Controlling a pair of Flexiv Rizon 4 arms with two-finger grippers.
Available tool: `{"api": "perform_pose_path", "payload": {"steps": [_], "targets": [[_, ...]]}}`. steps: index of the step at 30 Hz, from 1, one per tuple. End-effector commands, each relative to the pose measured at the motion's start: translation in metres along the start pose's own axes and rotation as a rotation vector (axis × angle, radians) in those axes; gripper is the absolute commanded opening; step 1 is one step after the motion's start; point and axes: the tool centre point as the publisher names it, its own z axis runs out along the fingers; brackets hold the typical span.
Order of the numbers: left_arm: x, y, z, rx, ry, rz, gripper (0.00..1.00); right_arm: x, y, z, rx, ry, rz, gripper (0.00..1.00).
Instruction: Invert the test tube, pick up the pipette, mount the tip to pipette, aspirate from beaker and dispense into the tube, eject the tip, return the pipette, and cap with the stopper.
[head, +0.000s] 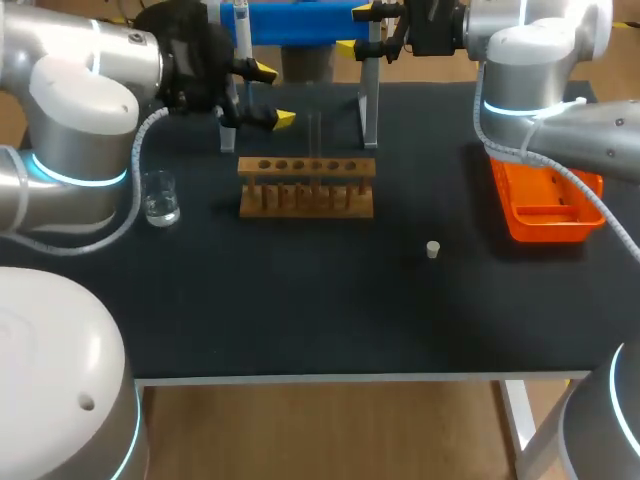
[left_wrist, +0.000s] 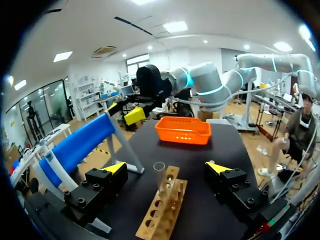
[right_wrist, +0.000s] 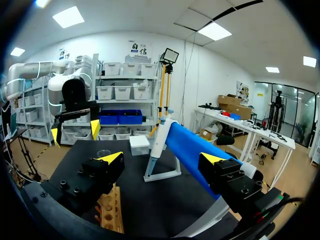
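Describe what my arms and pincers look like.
The left arm and right arm are rounded silver-grey shells with glowing cyan rings at the joints and a pale ribbed hose running alongside. The left pincer and right pincer are black and blocky, with bolted fingers ending in yellow wedge tips.

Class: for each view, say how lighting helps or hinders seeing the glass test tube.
Head view: the test tube is a faint streak against the dark table. Left wrist view: its rim catches light, clear above the rack. Right wrist view: I cannot make it out.
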Motion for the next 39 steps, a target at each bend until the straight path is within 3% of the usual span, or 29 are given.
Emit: {"api": "perform_pose_path", "payload": {"steps": [1,13,26,39], "targets": [[-0.009,0.007,0.018,-0.012,0.136,-0.006,1.00,-0.001,0.000,0.000,0.002,0.001,0.000,1.00],[-0.011,0.033,0.052,-0.008,0.073,-0.042,1.00,-0.001,0.000,0.000,0.002,0.001,0.000,1.00],[-0.006,0.046,0.088,-0.065,0.086,-0.023,1.00,-0.001,0.000,0.000,0.002,0.001,0.000,1.00],[-0.013,0.053,0.103,-0.091,0.048,-0.014,1.00,-0.001,0.000,0.000,0.002,0.001,0.000,1.00]]}}
